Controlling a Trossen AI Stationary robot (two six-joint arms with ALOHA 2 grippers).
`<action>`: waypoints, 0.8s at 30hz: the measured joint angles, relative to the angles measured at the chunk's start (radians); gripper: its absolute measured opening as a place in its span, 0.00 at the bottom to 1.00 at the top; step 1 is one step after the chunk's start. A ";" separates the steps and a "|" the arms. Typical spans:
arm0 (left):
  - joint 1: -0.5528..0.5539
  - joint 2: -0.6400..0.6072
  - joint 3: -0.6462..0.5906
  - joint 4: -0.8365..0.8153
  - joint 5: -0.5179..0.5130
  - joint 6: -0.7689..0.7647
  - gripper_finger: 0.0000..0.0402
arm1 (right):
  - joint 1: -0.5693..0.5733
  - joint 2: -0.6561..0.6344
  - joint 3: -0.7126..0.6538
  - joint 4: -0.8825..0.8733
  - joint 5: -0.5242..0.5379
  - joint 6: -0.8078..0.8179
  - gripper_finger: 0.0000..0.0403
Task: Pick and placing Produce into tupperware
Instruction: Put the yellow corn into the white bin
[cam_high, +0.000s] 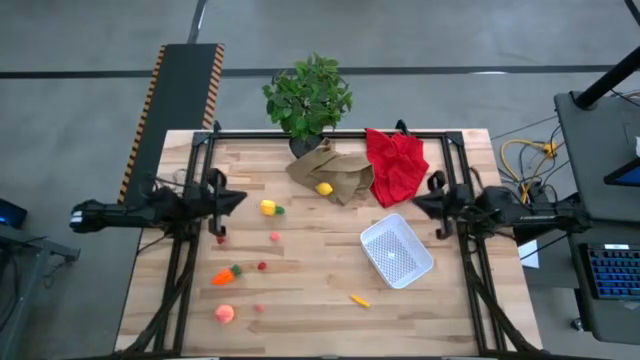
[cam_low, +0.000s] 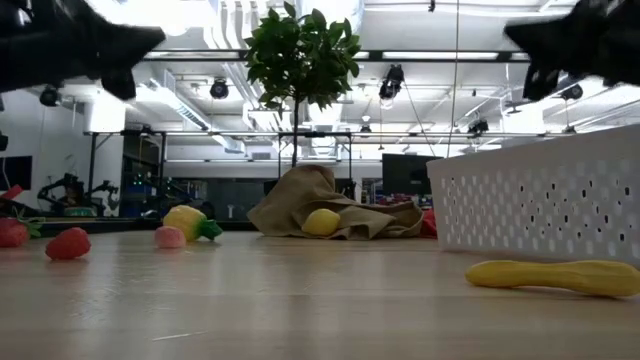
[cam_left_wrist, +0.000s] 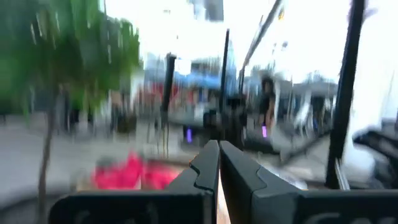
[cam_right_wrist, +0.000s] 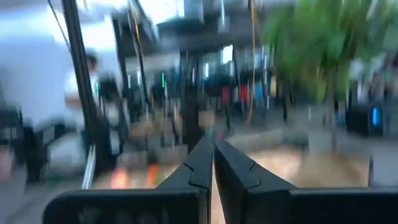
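Observation:
The white tupperware (cam_high: 397, 250) sits on the table's right half, its perforated wall (cam_low: 540, 205) showing in the low view. The lemon (cam_high: 324, 188) (cam_low: 322, 222) lies on the brown cloth. Out on the wood lie the pineapple (cam_high: 270, 208) (cam_low: 190, 222), the carrot (cam_high: 227, 274), the peach (cam_high: 225, 313), several small red berries such as (cam_high: 262, 266) (cam_low: 68, 243), and a small yellow piece (cam_high: 359, 300) (cam_low: 550, 275). My left gripper (cam_high: 240, 198) (cam_left_wrist: 219, 149) hovers shut at the left edge, above the table. My right gripper (cam_high: 418, 205) (cam_right_wrist: 213, 146) hovers shut at the right edge.
A brown cloth and a red cloth (cam_high: 397, 165) lie at the table's far side, in front of a potted plant (cam_high: 307, 95). Black frame rails run along the left, right and far edges. A person shows in the room beyond the table (cam_right_wrist: 93, 81).

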 joint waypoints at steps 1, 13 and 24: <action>0.000 0.008 0.000 0.048 0.000 0.023 0.00 | 0.000 0.007 0.001 0.065 -0.003 -0.015 0.03; 0.000 0.162 0.109 0.072 0.000 0.195 0.32 | 0.008 0.271 0.450 -0.417 -0.051 -0.172 0.39; 0.000 0.188 0.133 0.173 0.000 0.192 0.44 | 0.053 0.629 0.792 -0.779 -0.057 0.079 0.45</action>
